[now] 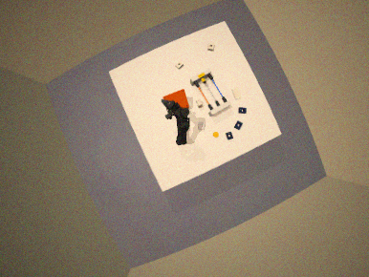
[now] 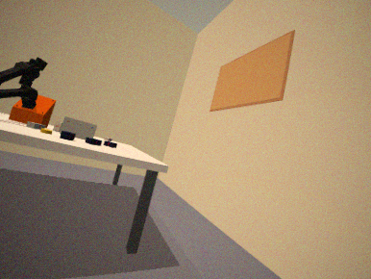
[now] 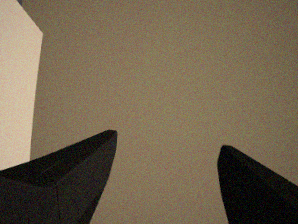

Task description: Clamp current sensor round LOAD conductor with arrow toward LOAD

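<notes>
My gripper [image 3: 168, 147] is open, with nothing between its fingertips. In the top view the black arm reaches from its orange base toward the table's lower edge; its fingers are too small to make out there. Three conductors, orange [image 1: 204, 96], pale [image 1: 210, 94] and blue [image 1: 218, 89], run between the rack's end pieces, right of the arm. Their lettering, including LOAD, is unreadable. A small grey shape [image 1: 201, 125] beside the arm, in its shadow, may be the open sensor; its jaws and arrow cannot be made out. The gripper is apart from the rack.
The orange base [image 1: 177, 97] [image 2: 33, 112] stands left of the rack. A yellow disc [image 1: 216, 135] [image 2: 46, 131] and several dark blue blocks [image 1: 242, 110] [image 2: 93, 141] lie on the table [image 1: 143, 86]. Small pale blocks [image 1: 179, 65] lie beyond the rack.
</notes>
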Controlling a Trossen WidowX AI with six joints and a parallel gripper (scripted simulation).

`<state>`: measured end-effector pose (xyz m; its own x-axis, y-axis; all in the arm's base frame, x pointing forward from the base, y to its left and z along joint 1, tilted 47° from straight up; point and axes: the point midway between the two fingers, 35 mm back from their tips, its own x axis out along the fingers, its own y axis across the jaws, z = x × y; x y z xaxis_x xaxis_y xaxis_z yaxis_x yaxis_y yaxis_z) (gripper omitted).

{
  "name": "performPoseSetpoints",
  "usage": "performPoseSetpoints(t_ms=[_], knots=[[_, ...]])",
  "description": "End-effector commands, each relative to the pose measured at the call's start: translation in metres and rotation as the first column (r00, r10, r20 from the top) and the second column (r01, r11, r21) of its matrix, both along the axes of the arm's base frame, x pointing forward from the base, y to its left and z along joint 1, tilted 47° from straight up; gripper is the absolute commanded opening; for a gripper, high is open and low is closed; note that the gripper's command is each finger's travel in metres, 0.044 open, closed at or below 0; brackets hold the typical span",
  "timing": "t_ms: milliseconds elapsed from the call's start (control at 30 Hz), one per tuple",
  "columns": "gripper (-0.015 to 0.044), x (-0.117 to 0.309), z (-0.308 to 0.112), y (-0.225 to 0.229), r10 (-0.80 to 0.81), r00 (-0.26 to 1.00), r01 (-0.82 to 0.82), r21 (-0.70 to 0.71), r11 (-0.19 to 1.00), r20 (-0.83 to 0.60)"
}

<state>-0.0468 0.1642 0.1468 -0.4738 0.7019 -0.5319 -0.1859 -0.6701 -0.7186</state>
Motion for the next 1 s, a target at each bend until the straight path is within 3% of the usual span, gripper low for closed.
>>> performPoseSetpoints(t_ms=[0, 100, 233, 367, 500, 633, 767, 967], knots=[[0.0257, 0.002, 0.0, 0.001, -0.014, 1.0, 0.014, -0.001, 1.0, -0.002], [0.0336, 0.031, 0.008, 0.017, -0.208, 0.978, 0.208, -0.013, 0.978, -0.028], [0.044, 0.086, 0.024, 0.035, -0.521, 0.848, 0.522, -0.022, 0.853, -0.092], [0.044, 0.145, 0.043, 0.038, -0.765, 0.618, 0.775, -0.024, 0.632, -0.185], [0.044, 0.205, 0.065, 0.025, -0.896, 0.322, 0.937, -0.03, 0.347, -0.306], [0.044, 0.26, 0.09, -0.002, -0.893, 0.014, 0.998, -0.048, 0.04, -0.45], [0.044, 0.306, 0.117, -0.044, -0.757, -0.247, 0.965, -0.083, -0.248, -0.605], [0.044, 0.353, 0.159, -0.126, -0.373, -0.439, 0.799, -0.166, -0.578, -0.817]])
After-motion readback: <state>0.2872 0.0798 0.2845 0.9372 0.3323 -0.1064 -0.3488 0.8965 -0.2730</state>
